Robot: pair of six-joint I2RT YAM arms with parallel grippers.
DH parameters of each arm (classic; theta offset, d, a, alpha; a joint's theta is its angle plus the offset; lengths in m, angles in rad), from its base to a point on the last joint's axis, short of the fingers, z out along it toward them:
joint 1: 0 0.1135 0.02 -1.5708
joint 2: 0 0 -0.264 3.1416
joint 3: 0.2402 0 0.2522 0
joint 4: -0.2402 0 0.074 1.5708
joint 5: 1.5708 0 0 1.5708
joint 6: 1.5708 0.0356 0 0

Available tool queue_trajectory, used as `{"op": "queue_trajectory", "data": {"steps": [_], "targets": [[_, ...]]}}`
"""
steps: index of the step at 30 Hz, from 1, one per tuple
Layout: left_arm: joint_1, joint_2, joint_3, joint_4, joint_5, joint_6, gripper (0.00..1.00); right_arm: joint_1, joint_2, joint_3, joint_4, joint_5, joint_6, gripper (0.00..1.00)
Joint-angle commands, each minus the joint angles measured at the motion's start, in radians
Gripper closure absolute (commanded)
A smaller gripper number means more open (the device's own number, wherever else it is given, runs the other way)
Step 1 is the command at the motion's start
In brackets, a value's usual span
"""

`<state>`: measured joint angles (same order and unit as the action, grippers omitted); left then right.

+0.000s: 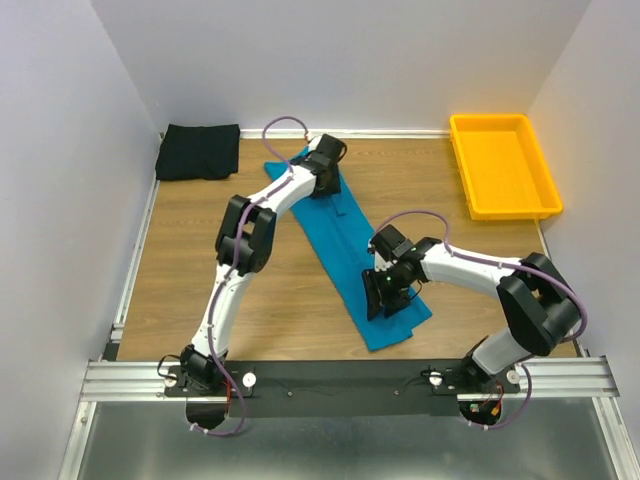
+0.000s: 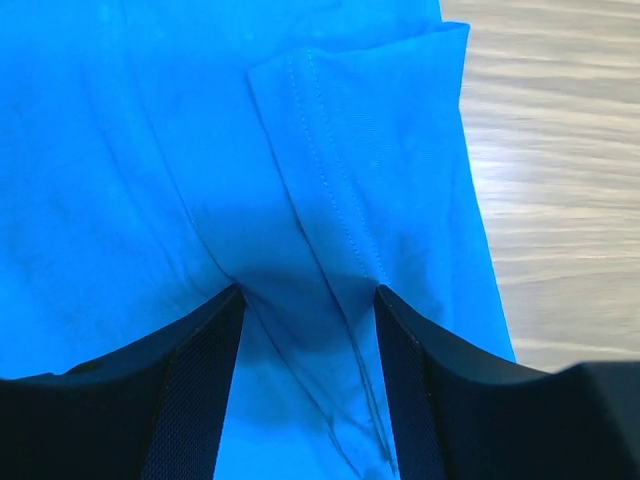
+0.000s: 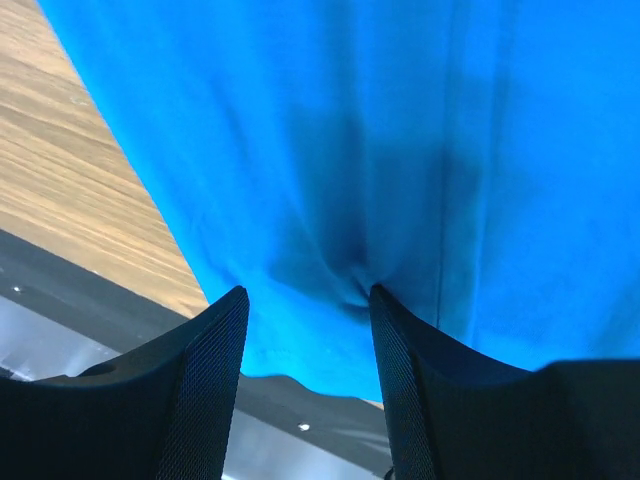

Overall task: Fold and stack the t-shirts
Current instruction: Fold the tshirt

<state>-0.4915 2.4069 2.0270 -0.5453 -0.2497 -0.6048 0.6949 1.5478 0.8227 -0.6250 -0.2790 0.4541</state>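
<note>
- Fingers [image 2: 200, 400] of the left gripper [image 2: 310, 300], black and ribbed, fill the wrist view's foreground. The jaws stand apart with their tips on the teal shirt [image 2: 140, 160], and a stitched hem [image 2: 330, 170] runs down between them.
- right gripper [image 3: 308, 295]: jaws apart, tips pressed onto the same shirt close to its near edge. The cloth puckers between them.
- The teal shirt, folded into a long strip, lies diagonally on the table [image 1: 200, 270] from far centre to near right. The left gripper is at its far end and the right gripper towards its near end.
- black shirt [image 1: 198, 152]: folded in the far left corner, well apart from the teal one.
- tray [image 1: 503, 165]: yellow, far right corner.
</note>
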Motion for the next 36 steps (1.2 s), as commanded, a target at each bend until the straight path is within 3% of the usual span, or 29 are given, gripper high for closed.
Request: {"op": "queue_trajectory", "data": {"steps": [1, 5, 12, 17, 20, 23, 29, 33, 36], "targets": [[0.005, 0.156, 0.194, -0.113, 0.027, 0.112, 0.37, 0.037, 0.090, 0.047, -0.055, -0.026, 0.021, 0.40], [0.011, 0.219, 0.298, -0.078, 0.018, 0.158, 0.38, 0.049, 0.200, 0.148, -0.012, -0.048, 0.014, 0.40], [0.062, 0.215, 0.282, 0.122, 0.039, 0.221, 0.35, 0.066, 0.336, 0.329, 0.008, -0.068, -0.020, 0.39], [0.119, 0.146, 0.234, 0.303, 0.067, 0.252, 0.25, 0.066, 0.255, 0.378, -0.027, 0.003, -0.032, 0.38], [0.126, 0.092, 0.242, 0.358, 0.052, 0.273, 0.14, 0.061, 0.169, 0.377, -0.076, 0.174, -0.041, 0.32], [0.128, 0.022, 0.248, 0.358, 0.040, 0.266, 0.14, 0.025, 0.108, 0.351, -0.128, 0.270, -0.049, 0.28], [0.094, -0.241, 0.003, 0.300, 0.003, 0.142, 0.16, -0.148, -0.015, 0.213, -0.147, 0.244, -0.071, 0.28], [0.025, -0.428, -0.256, 0.213, -0.023, 0.053, 0.18, -0.224, -0.061, 0.144, -0.143, 0.189, -0.087, 0.31], [-0.082, -0.616, -0.575, 0.163, -0.022, -0.036, 0.20, -0.256, -0.072, 0.090, -0.121, 0.129, -0.103, 0.35]]}}
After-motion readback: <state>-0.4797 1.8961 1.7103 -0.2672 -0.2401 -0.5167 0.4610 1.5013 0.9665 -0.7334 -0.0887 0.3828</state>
